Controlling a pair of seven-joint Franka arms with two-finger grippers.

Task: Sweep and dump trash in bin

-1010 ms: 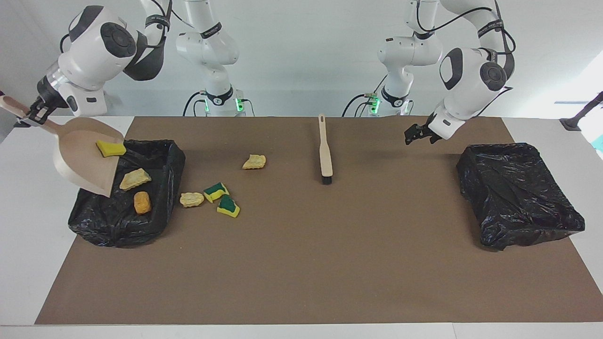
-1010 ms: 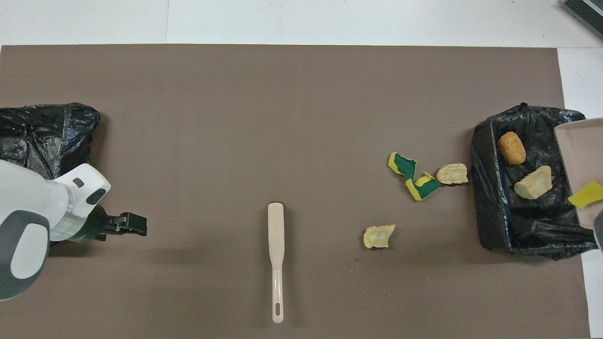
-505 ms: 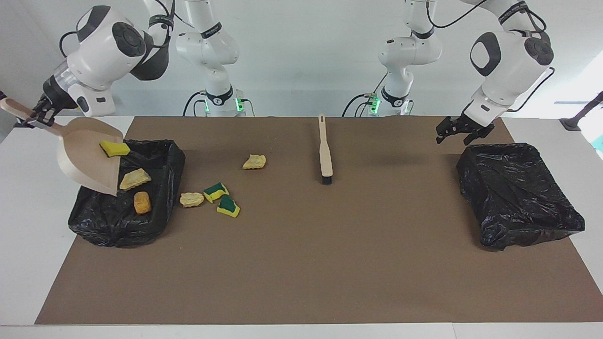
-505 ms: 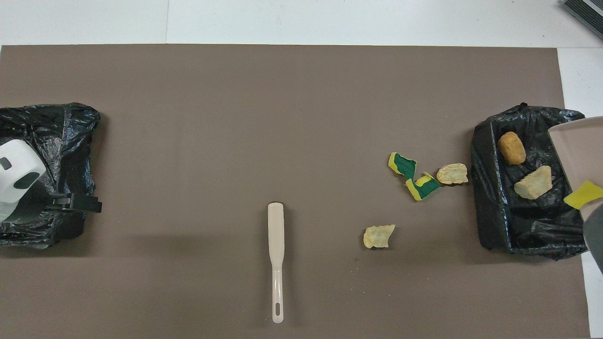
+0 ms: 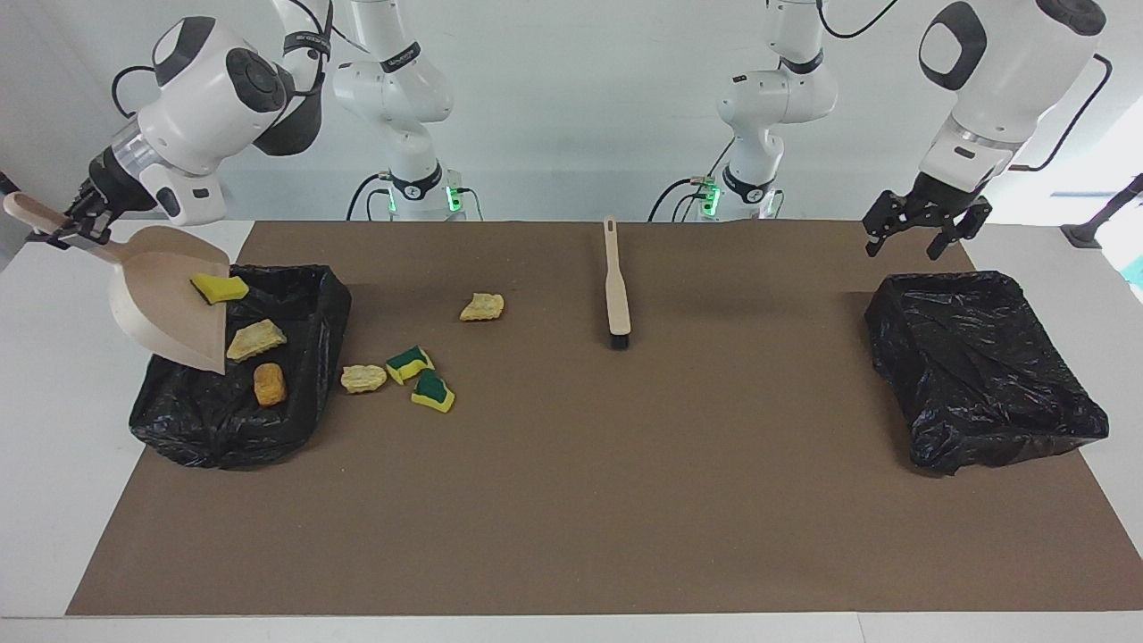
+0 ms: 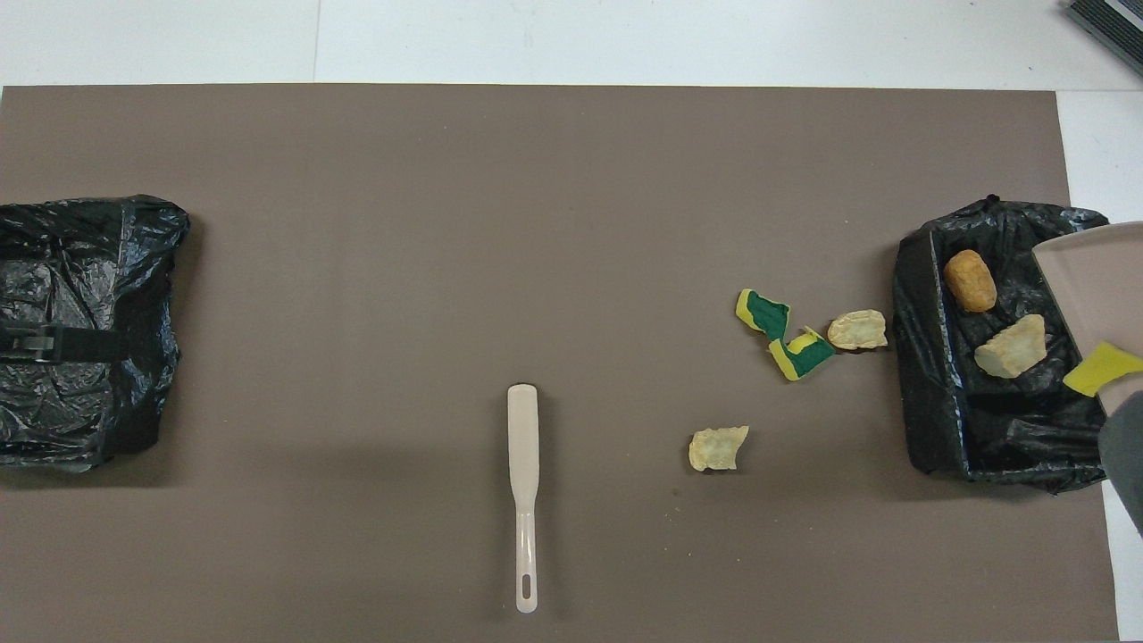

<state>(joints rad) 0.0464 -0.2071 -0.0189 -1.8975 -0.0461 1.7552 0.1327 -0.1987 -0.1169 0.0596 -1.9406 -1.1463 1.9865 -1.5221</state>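
My right gripper (image 5: pixel 76 228) is shut on the handle of a tan dustpan (image 5: pixel 165 304), tilted over the black-lined bin (image 5: pixel 317 299) at the right arm's end. A yellow sponge piece (image 5: pixel 220 288) lies near the pan's lip, also in the overhead view (image 6: pixel 1103 368). In the bin lie a tan chunk (image 5: pixel 255 339) and an orange-brown lump (image 5: pixel 269 384). On the mat beside the bin lie a tan chunk (image 5: pixel 363 378), two sponge pieces (image 5: pixel 410 363) (image 5: pixel 433 391) and another tan chunk (image 5: pixel 482 306). My left gripper (image 5: pixel 920 232) is open and empty, up in the air.
A tan brush (image 5: pixel 614 286) with black bristles lies on the brown mat mid-table, handle toward the robots. A second black-lined bin (image 5: pixel 982 366) sits at the left arm's end, with the left gripper over its middle.
My left arm rose and swung away from the brush toward its own end, over the second bin. The dustpan shifted slightly and its sponge piece slid toward the lip.
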